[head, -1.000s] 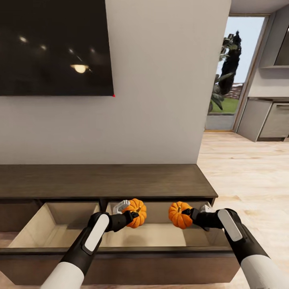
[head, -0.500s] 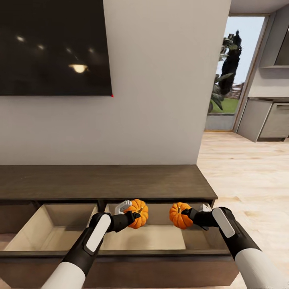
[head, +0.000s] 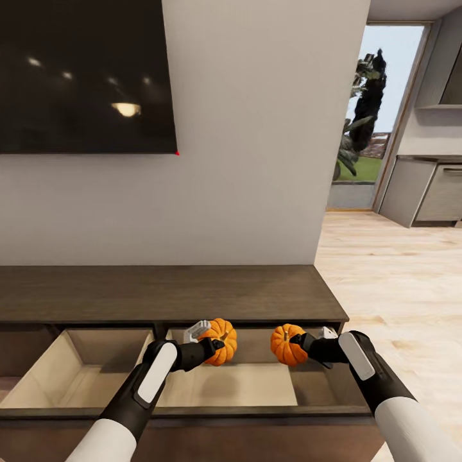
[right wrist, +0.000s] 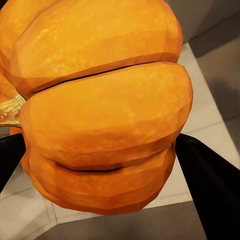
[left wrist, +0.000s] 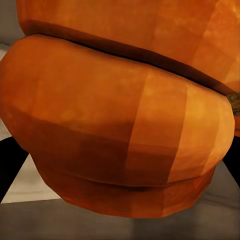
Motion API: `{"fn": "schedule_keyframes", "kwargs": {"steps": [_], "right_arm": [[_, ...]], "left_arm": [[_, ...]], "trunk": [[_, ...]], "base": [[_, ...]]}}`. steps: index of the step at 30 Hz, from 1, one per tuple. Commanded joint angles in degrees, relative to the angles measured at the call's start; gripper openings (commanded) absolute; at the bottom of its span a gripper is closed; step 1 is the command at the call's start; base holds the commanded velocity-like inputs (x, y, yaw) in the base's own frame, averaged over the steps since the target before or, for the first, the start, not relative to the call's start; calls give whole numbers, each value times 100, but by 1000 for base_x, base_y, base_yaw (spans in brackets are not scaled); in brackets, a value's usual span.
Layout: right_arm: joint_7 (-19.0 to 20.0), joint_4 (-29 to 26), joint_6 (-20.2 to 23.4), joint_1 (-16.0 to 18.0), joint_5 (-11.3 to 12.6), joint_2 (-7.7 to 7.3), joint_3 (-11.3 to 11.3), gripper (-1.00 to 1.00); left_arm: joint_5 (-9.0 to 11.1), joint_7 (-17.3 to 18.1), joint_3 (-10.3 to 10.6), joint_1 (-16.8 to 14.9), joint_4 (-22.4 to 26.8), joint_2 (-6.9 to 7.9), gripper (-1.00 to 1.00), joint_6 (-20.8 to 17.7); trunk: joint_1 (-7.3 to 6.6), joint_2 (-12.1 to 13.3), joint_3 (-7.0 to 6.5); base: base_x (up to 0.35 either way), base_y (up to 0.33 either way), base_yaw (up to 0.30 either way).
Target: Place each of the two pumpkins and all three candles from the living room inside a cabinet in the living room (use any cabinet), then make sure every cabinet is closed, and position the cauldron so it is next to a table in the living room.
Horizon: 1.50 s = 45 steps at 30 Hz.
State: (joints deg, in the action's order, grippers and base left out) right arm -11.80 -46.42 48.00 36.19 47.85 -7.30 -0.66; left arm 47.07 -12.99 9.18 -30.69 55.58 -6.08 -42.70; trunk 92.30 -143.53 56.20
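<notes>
Two pumpkins here, both up in the air over the cabinet's (head: 173,292) right-hand open drawer (head: 231,385), not resting on anything. The left pumpkin (head: 220,332) is pinched in the left gripper (head: 213,346) near the drawer's back left corner. The right pumpkin (head: 287,344) is pinched in the right gripper (head: 301,343), hanging toward the drawer's right side. Up close from the wrists, the left one (left wrist: 120,125) and the right one (right wrist: 100,110) each sit squeezed between dark fingers (right wrist: 210,185).

A second drawer (head: 77,369) stands open beside it on the left, pale wood inside. Above the cabinet top there's a dark TV (head: 86,76) on the wall, and off to the right a doorway (head: 375,115) with greenery outside.
</notes>
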Motion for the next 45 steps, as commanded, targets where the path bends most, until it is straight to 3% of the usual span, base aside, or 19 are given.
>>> {"fn": "schedule_keyframes", "kwargs": {"steps": [1,5,24,30,39,45], "right_arm": [[-59,-8,17,2,67,0,-4,-100],[-59,-8,17,2,67,0,-4,-100],[-55,-9,11,2,56,2,3,-100],[-59,-8,-7,2,52,36,167,-100],[-59,-15,-31,2,49,89,189,-100],[-59,-14,-171,4,49,128,238,-100]], "left_arm": [[66,-54,5,-2,8,1,-100,-11],[68,-54,5,-5,20,6,-100,-11],[64,-37,9,-7,-3,-7,-100,-9],[64,-37,30,-7,-3,-8,-100,-7],[56,-40,46,-7,-3,-15,-100,-2],[40,-59,367,-7,-3,-8,-100,242]], "trunk": [[-1,-3,6],[-1,-3,6],[48,-28,427],[63,-36,560],[86,-48,759],[102,-56,892]], "base": [[2,0,0],[0,0,0],[0,0,0],[0,0,0],[0,0,0],[0,0,0]]}}
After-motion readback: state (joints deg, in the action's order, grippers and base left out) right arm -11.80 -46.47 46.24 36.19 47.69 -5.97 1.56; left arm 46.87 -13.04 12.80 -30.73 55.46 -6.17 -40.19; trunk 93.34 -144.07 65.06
